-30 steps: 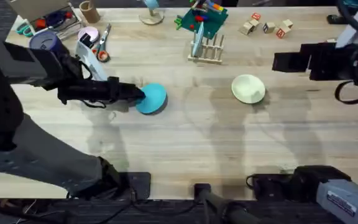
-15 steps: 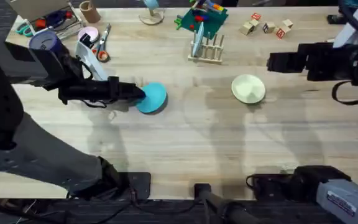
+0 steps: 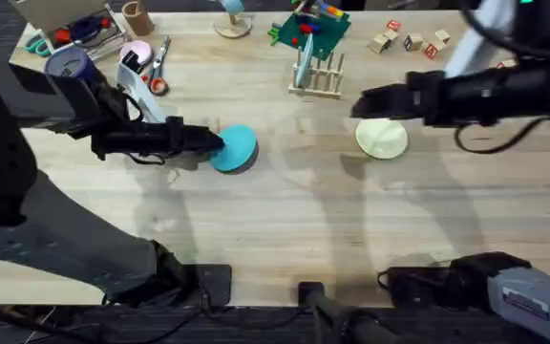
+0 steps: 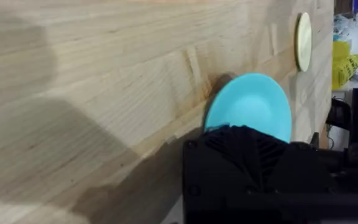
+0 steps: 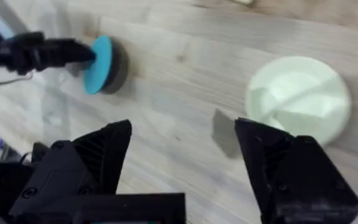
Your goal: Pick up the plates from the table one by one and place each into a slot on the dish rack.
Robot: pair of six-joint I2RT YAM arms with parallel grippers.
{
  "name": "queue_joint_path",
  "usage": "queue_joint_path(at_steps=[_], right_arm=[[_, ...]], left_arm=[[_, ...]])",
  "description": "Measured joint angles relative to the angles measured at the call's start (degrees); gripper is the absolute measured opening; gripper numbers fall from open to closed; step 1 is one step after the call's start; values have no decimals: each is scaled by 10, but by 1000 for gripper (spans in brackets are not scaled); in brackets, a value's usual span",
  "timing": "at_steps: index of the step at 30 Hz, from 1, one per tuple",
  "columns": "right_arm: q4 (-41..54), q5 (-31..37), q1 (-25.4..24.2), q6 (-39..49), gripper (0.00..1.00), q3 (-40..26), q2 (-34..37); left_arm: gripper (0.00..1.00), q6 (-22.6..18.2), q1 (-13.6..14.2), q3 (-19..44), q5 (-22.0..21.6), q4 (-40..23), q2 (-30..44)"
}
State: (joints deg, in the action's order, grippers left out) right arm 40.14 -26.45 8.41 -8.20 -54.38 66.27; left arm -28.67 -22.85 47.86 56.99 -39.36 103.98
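Overhead: round light blue plate (image 3: 234, 150) (tilted) pinched by left tool (image 3: 214, 146).

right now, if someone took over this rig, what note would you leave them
Left claw: at the near-left edge of the light blue round plate, which looks tipped up off the light wooden plank table; grip state unclear.
Right claw: open, hovering beside the cream round plate, which lies flat.
Small wooden peg dish rack: at the far middle, with one pale upright item already in a slot.
Done: neither of these plates racked.
Left: lift the blue plate and slot it, then the cream one.
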Motion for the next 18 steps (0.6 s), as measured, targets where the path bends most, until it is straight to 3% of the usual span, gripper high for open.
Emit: queue_joint_path(at_steps=[18], right_arm=[[-276, -11, 196, -192, 995, -1, 193]], left_arm=[[42, 2, 0, 0, 0, 2, 0]])
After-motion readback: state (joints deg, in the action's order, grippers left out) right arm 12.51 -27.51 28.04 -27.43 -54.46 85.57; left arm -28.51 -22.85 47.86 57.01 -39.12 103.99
